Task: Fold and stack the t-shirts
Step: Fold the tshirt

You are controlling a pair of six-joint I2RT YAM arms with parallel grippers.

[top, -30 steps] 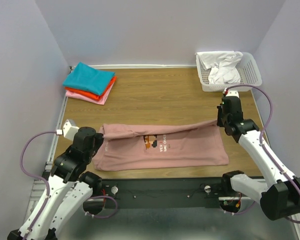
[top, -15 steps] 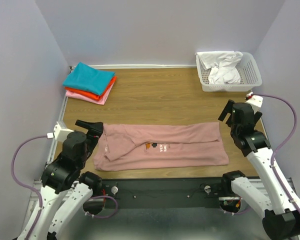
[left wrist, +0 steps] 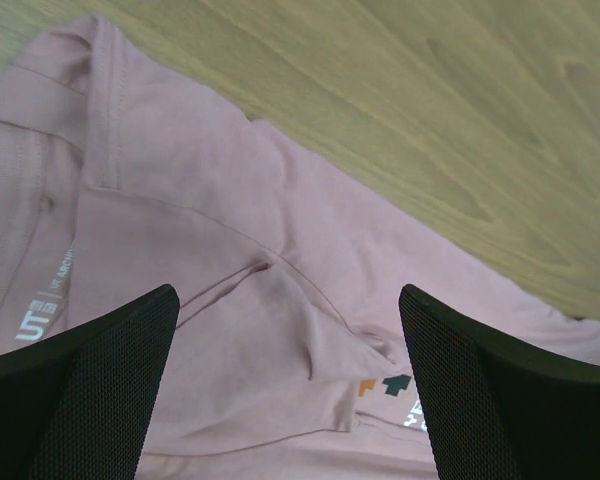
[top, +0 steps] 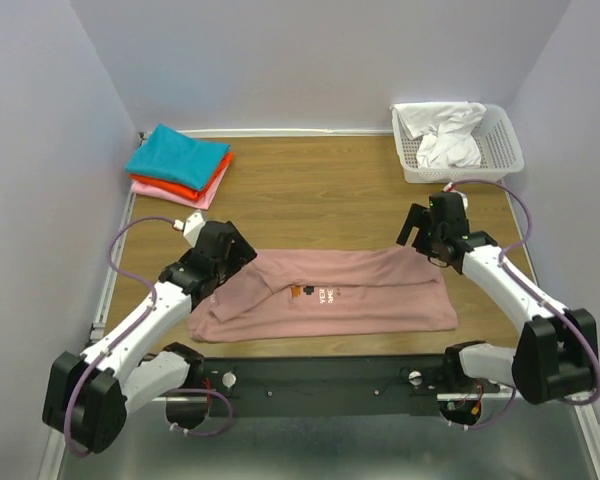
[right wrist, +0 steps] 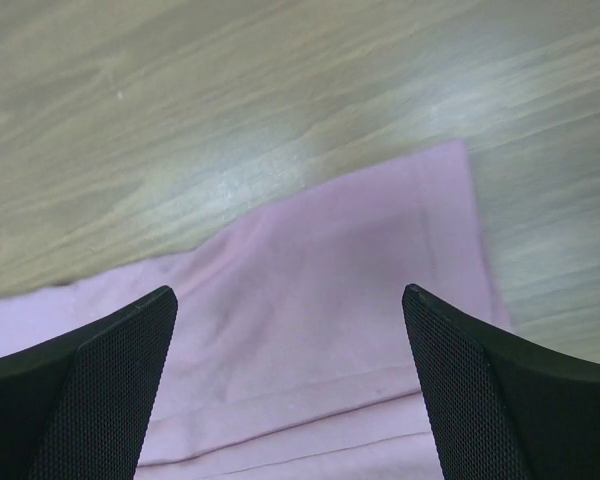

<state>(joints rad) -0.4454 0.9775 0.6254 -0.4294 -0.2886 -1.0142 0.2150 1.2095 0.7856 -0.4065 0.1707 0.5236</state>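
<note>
Shows the dusty-pink t-shirt (top: 330, 295) laid as a long band across the near part of the table (top: 320, 190), print up, with the stack of 3 folded t-shirts (top: 180, 165) well apart at the far left corner. Finds the left gripper (top: 235, 260) over the band's left end and the right gripper (top: 420, 238) over its far right corner, both spread wide and holding nothing. Has the white basket (top: 510, 150) at the far right corner.

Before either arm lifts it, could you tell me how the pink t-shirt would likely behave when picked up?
Probably floppy: the pink t-shirt lies flat with soft creases, so it should sag from any grip point. Its thin folded layers look light and may slip apart, loosening the fold.
</note>
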